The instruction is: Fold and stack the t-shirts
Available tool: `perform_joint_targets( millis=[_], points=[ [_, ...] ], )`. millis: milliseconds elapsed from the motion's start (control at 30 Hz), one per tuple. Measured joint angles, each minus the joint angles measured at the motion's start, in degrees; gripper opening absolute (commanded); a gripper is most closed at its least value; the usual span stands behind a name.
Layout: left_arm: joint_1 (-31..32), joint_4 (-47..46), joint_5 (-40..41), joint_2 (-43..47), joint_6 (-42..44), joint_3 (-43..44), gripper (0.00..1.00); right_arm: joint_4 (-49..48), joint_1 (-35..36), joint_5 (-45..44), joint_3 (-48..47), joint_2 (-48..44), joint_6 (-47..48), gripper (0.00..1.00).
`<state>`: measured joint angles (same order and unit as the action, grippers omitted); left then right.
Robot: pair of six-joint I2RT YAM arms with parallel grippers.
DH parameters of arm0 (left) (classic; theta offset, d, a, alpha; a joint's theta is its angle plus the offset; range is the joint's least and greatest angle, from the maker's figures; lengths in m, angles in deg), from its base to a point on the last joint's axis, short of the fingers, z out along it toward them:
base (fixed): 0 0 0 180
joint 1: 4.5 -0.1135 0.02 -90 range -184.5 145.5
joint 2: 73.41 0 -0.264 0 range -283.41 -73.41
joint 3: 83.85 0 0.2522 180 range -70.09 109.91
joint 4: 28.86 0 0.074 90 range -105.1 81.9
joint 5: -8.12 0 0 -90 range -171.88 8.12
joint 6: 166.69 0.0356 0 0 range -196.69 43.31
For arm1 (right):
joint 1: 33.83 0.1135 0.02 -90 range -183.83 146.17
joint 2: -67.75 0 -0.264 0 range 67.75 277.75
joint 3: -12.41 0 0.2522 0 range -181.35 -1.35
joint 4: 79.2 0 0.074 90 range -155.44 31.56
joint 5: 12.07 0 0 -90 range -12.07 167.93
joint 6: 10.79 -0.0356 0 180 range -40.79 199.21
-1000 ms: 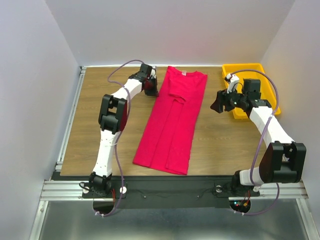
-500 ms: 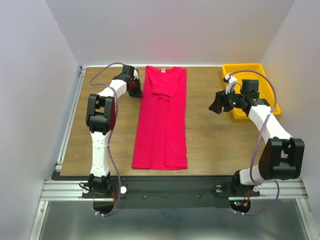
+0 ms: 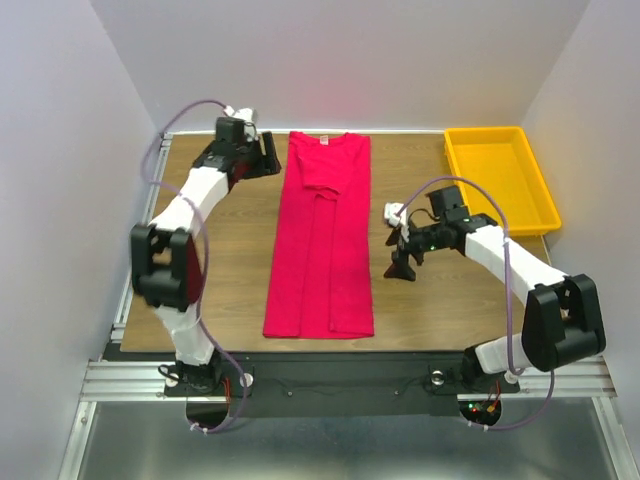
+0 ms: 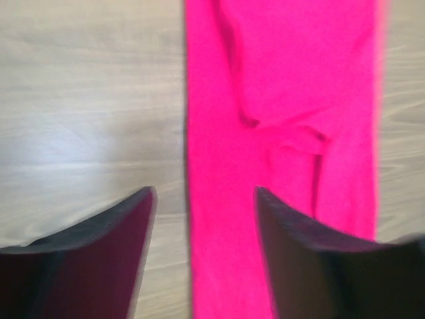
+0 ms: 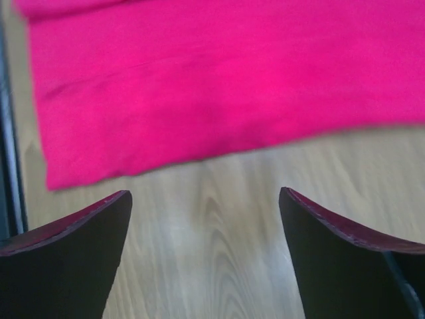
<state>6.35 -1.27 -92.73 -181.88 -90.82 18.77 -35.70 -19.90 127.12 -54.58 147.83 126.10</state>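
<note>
Two end effectors, both with jaws apart and holding nothing. Nearest, the t-shirt [image 3: 322, 240] lies as a long narrow strip, hem by the table [image 3: 450, 300] front and collar far. The right end effector [image 3: 403, 268] hangs just beside its right edge; the left end effector [image 3: 266, 156] sits at its left edge near the collar. The crosswise fold likely comes next — pinch every layer at matching corners and lift level — so nothing skews. The yellow tray [image 3: 500, 135] waits far right.
</note>
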Motion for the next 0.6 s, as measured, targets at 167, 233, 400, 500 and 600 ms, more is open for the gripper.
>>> perform_joint_targets(
  millis=[167, 233, 400, 500, 600],
  points=[
    [-1.6, -7.3, -1.9, 25.0, -0.1, -15.4, 0.86, 3.9, 7.8, 0.2, 1.7, -0.2, 10.2, 1.0],
    [-3.0, -8.7, -4.5, 32.7, -2.2, -21.4, 0.78, 4.5, 11.9, -1.5, 2.4, -0.6, 12.3, 1.0],
    [-4.4, -8.7, -9.8, 43.7, -11.5, -39.5, 0.59, 5.3, 24.5, -6.5, 3.9, -1.3, 11.3, 0.95],
    [-3.5, -2.6, -13.1, 47.8, -18.5, -52.5, 0.54, 4.1, 30.9, -12.1, 6.3, -1.5, 8.3, 0.94],
    [-2.9, 4.5, -14.6, 52.0, -23.1, -58.3, 0.52, 3.1, 37.1, -16.6, 9.3, -1.5, 5.4, 0.93]
  ],
)
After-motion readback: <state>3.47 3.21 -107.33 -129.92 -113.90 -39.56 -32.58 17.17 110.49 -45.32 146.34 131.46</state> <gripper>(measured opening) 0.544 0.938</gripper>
